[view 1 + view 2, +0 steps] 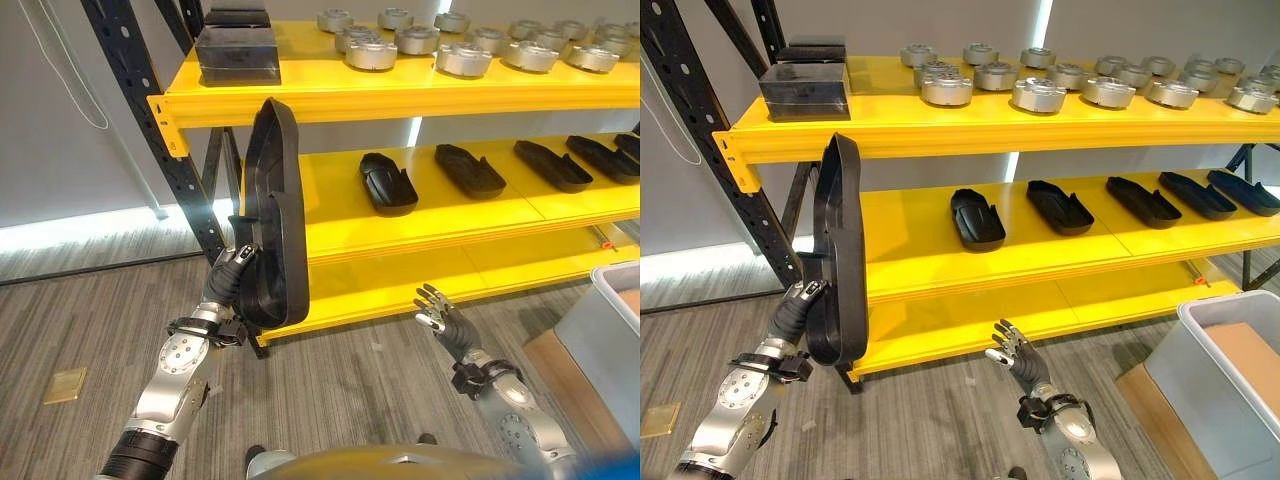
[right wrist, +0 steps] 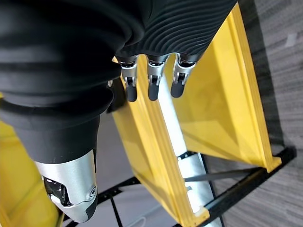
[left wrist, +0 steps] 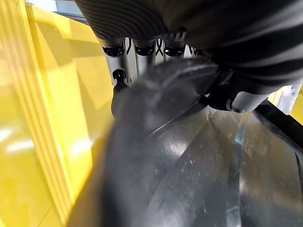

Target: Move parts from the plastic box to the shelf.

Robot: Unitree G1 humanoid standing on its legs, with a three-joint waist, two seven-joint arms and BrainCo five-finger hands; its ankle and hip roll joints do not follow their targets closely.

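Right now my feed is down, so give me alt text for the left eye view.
The left hand grips a long black part, holding it upright in front of the left end of a yellow shelf. Five similar black parts lie in a row on the middle level, with round metal parts on the top one. The right hand hovers open, lower down.

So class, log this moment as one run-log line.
left hand: shut on long black plastic part, held upright before yellow metal shelf | right hand: open, holding nothing
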